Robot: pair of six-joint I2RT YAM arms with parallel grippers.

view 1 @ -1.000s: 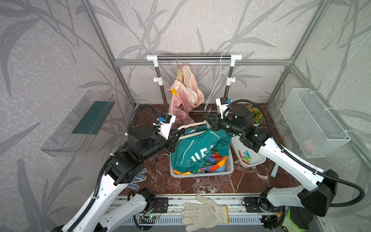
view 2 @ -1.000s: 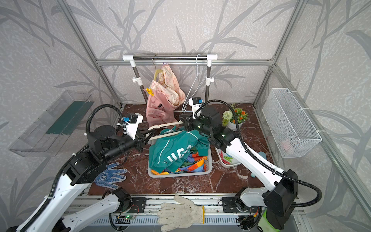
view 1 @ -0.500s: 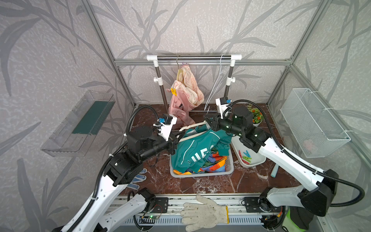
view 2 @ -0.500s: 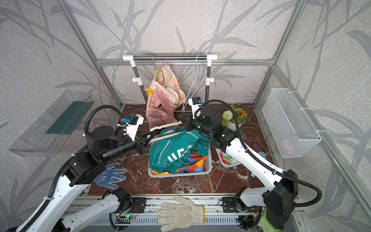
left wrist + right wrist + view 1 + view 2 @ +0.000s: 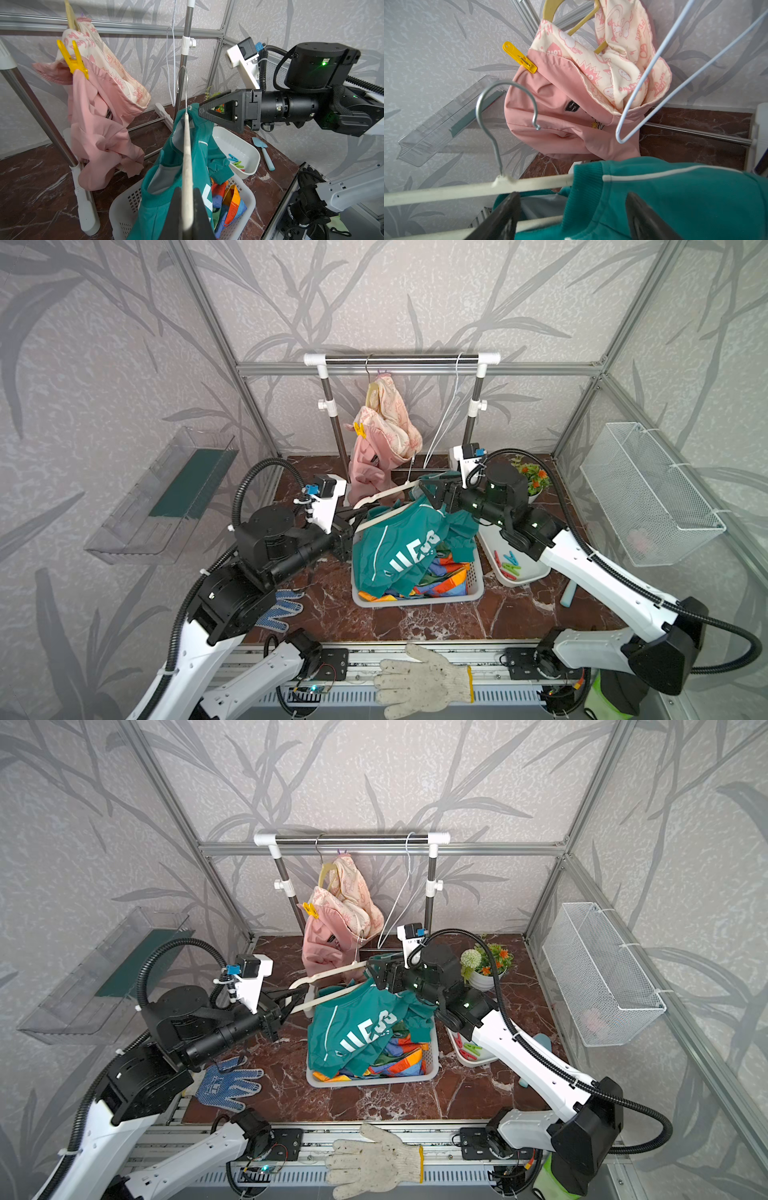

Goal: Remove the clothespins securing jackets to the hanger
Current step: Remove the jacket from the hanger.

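Marble floor [image 5: 415, 616] (left gripper [image 5: 187, 216] clamps cream hanger [image 5: 187, 158]).

Both top views look down from high; wrist views sit close.

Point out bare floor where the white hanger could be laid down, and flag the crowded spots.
Bare marble lies between the laundry basket and the front rail; another patch sits left of the pink jacket, behind the left gripper. Crowded: the blue-dotted glove front left, and the clothespin tray right of the basket.
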